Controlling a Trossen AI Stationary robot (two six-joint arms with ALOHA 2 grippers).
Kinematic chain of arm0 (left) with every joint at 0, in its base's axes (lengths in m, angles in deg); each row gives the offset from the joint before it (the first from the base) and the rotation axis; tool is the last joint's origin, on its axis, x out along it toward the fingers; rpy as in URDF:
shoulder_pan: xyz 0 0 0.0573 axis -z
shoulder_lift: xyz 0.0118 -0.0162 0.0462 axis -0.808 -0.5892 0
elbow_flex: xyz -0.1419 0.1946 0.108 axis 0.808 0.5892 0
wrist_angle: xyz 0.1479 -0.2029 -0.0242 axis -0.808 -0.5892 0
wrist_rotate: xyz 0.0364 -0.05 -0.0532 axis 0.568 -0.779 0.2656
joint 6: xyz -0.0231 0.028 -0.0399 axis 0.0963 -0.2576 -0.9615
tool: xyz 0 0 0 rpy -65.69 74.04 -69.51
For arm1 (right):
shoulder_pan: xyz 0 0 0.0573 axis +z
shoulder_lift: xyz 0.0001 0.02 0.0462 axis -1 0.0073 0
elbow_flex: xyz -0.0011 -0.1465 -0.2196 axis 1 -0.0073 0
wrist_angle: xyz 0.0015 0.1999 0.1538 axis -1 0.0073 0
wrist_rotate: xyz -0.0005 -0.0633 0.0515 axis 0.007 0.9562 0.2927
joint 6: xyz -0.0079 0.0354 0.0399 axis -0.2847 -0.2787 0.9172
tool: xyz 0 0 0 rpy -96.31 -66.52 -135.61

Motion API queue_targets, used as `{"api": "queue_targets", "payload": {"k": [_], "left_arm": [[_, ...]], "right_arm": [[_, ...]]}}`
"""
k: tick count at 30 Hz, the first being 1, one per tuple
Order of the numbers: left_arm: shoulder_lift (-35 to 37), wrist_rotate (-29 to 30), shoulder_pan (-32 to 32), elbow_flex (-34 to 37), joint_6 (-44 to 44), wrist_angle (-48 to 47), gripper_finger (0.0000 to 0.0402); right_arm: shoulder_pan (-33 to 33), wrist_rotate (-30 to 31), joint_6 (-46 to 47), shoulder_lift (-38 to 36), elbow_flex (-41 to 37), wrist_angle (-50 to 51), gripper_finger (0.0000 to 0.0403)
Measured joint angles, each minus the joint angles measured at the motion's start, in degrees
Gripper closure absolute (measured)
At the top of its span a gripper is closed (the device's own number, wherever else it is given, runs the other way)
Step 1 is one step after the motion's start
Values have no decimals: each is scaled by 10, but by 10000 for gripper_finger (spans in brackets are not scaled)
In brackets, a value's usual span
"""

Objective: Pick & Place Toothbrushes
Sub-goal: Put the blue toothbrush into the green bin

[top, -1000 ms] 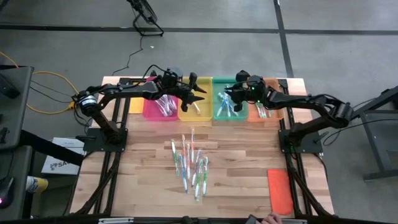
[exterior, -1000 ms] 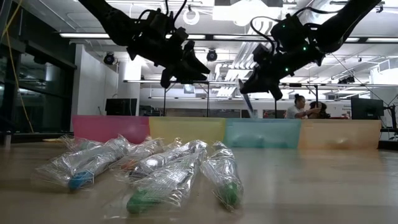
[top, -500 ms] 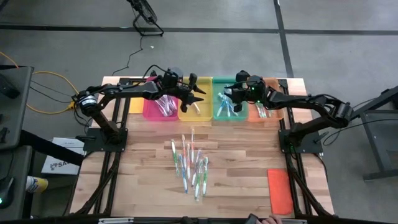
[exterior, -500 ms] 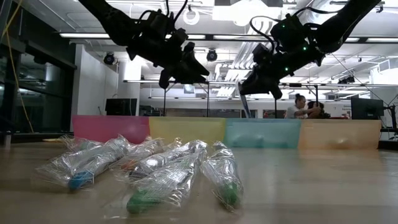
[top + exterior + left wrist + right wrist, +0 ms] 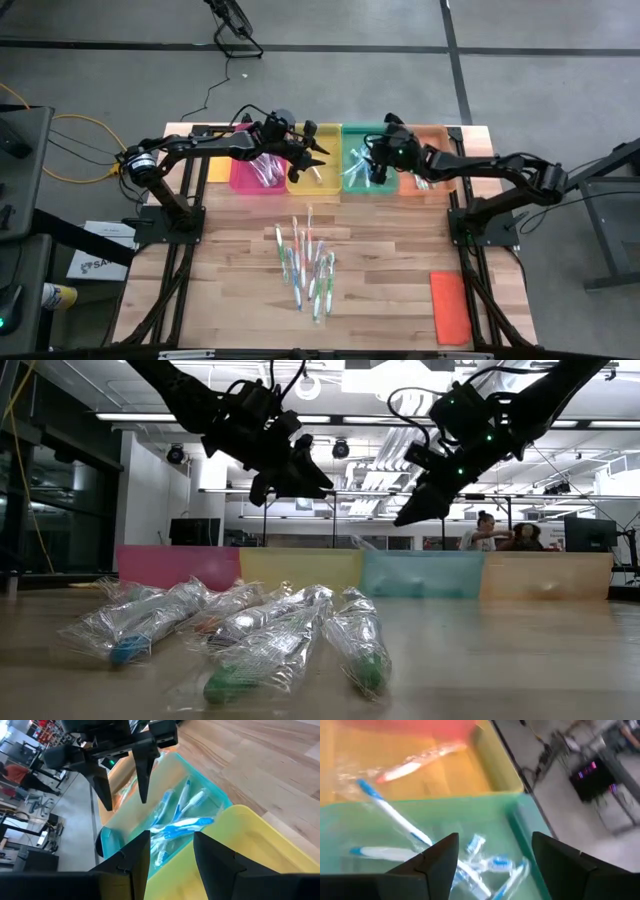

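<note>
A heap of wrapped toothbrushes lies on the middle of the table, also seen close up in the low view. Four trays stand along the far edge: pink, yellow, green and orange. My right gripper hangs open above the green tray, over several blue toothbrushes lying in it. One blue toothbrush lies slanted at the wall toward the yellow tray. My left gripper hovers open over the yellow tray, nothing between its fingers.
A flat orange lid lies at the table's near right corner. The yellow tray holds a wrapped red toothbrush. My two grippers hang close together over neighbouring trays. People stand in the room behind.
My right gripper has rolled about its own axis and opened above the green tray. The wrapped toothbrush that hung below its fingers has dropped into that tray.
</note>
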Motion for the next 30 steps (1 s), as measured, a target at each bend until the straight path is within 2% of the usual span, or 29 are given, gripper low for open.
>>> {"api": "queue_targets", "payload": {"k": [3, 9, 13, 15, 21, 30], "left_arm": [[0, 0, 0, 0, 0, 0, 256], [0, 0, 0, 0, 1, 3, 256], [0, 0, 0, 0, 1, 3, 256], [0, 0, 0, 0, 0, 3, 256], [0, 0, 0, 0, 0, 3, 256], [0, -1, 0, 0, 0, 2, 256]], "right_arm": [[10, 13, 50, 0, 0, 5, 163], [6, -107, 113, 8, 0, -28, 171], [7, -192, 100, 25, 0, -24, 176], [13, -210, 84, 38, 0, -34, 178], [25, -153, 43, 93, 0, -85, 188], [24, -134, 30, 142, 0, -106, 213]]}}
